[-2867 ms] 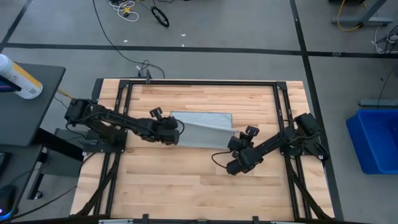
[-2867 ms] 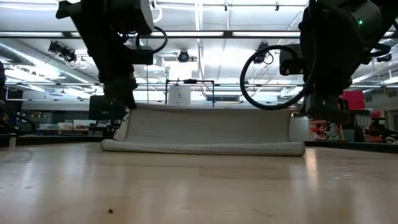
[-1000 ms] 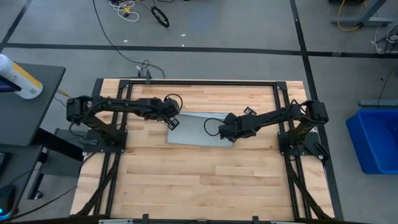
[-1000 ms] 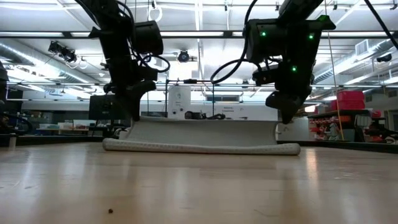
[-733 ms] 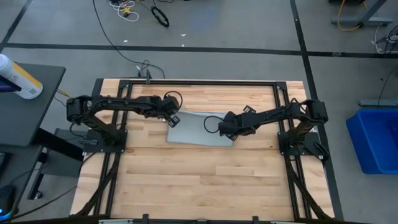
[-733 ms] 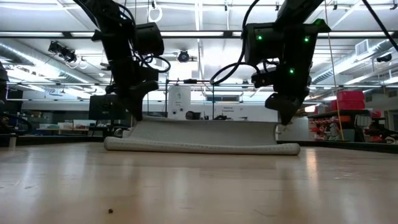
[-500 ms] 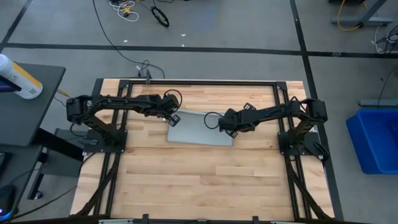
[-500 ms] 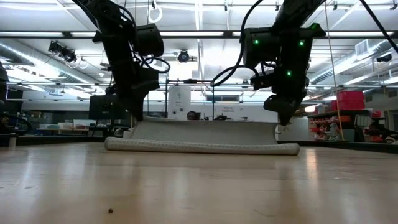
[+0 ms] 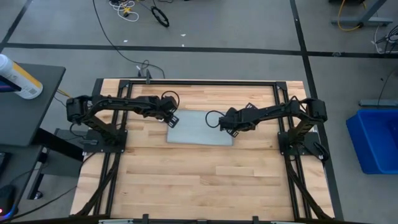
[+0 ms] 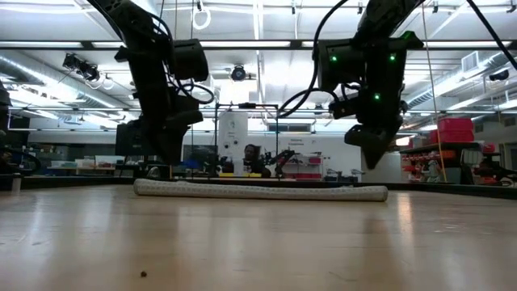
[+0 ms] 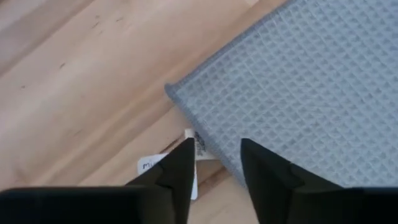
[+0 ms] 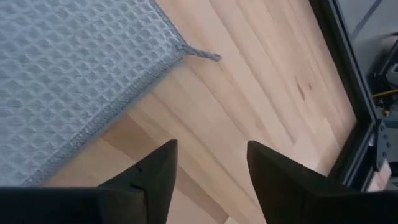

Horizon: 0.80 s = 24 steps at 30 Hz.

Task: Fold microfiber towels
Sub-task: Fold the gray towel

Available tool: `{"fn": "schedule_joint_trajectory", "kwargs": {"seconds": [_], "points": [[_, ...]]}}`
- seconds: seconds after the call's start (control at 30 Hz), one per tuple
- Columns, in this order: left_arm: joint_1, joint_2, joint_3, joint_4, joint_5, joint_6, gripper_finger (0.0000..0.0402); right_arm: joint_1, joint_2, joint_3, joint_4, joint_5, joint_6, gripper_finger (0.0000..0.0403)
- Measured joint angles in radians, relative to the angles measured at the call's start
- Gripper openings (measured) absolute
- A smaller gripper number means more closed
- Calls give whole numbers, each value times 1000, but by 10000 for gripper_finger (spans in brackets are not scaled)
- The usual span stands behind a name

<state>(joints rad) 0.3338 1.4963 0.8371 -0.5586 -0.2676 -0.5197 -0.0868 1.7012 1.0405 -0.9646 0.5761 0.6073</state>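
The light grey-blue microfiber towel (image 9: 199, 128) lies folded and flat on the wooden table, a low strip in the low view (image 10: 258, 191). My left gripper (image 9: 169, 117) is open just above the towel's far left corner (image 11: 180, 93), beside a small white tag (image 11: 152, 165). My right gripper (image 9: 222, 122) is open above the far right corner (image 12: 177, 51), its fingers over bare wood.
A black frame (image 9: 199, 82) runs around the table's far and side edges. Bare wood (image 9: 199, 180) stretches from the towel to the near edge. A blue bin (image 9: 376, 140) stands on the floor at the right.
Both grippers have opened and let go of the towel's raised layer. That layer, which stood up like a low wall, has dropped flat onto the layer beneath. My right gripper has moved a little toward the table's far edge.
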Motion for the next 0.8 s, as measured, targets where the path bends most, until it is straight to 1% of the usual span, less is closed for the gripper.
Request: {"fn": "schedule_joint_trajectory", "kwargs": {"seconds": [0.07, 0.17, 0.3, 0.37, 0.43, 0.6, 0.7, 0.8], "points": [[-3, -4, 0, 1, -21, -16, 162, 3, 0, 0, -8, 2, 7, 197], [-5, -35, 1, -2, -52, -22, 172, 17, -13, 0, -23, -5, 37, 183], [-13, -86, -15, -12, -57, -26, 171, 61, -74, 1, -25, -34, 100, 170], [-27, -117, -32, -13, -57, -43, 169, 91, -112, 1, -29, -47, 133, 169], [-52, -142, -54, -10, -43, -68, 168, 122, -151, 2, -29, -85, 165, 174], [-163, -194, -102, 4, 9, -137, 167, 233, -217, 2, -31, -171, 214, 199], [-251, -203, -106, 8, 12, -152, 167, 304, -223, 2, -20, -234, 219, 209], [-323, -203, -105, 11, 26, -154, 167, 363, -220, 2, -12, -276, 207, 209]]}}
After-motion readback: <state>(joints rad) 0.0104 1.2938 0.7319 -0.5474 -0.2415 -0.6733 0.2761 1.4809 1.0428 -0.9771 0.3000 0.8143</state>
